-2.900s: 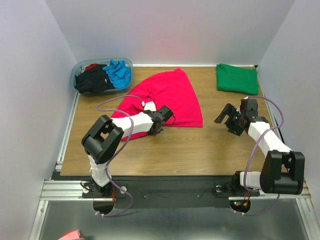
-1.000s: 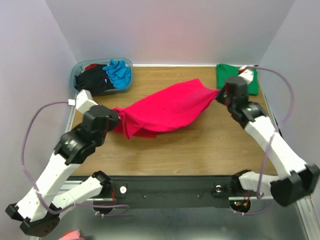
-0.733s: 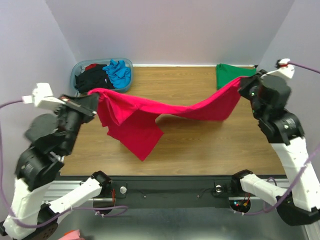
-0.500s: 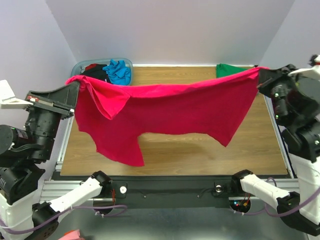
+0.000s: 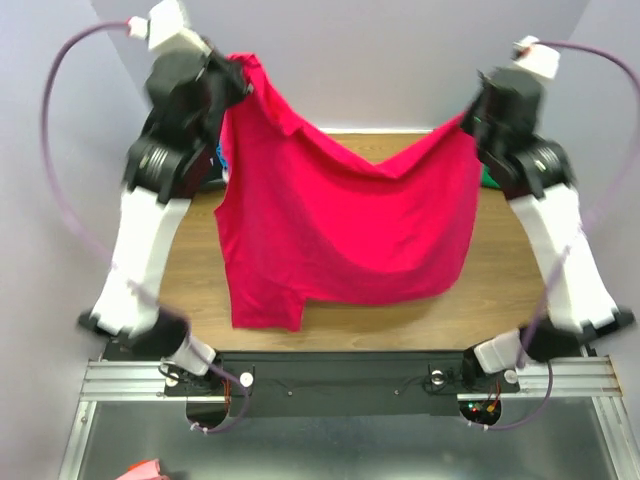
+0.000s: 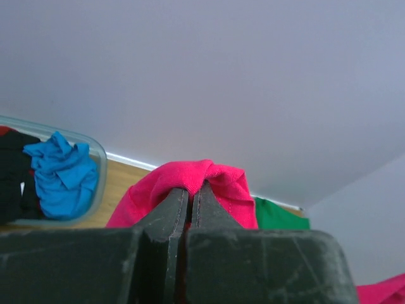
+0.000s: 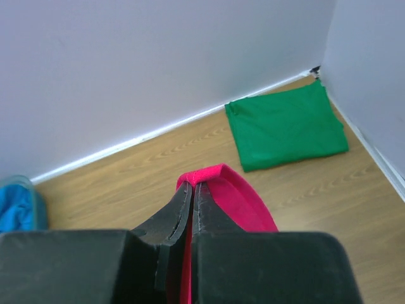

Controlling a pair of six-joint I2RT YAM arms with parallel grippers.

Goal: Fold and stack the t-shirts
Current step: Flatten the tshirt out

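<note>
- Bright magenta-red soft cloth t-shirt [image 5: 340, 225]: held aloft over the wooden table [image 5: 510, 290], spread between 2 grippers. Whether its lower hem touches the table cannot be told.
- Left gripper [image 6: 190, 189]: fingers clenched on a bunched top corner.
- Right gripper [image 7: 193, 185]: fingers pinched on the opposite corner's folded edge.
- Folded green cloth t-shirt [image 7: 285, 125]: flat at the far right corner, almost wholly hidden by the right arm from above.
- Translucent bluish plastic tub [image 6: 100, 158]: cut off at the frame edge, holding a crumpled turquoise-blue t-shirt [image 6: 63, 176] and a partly seen black t-shirt [image 6: 11, 174].
</note>
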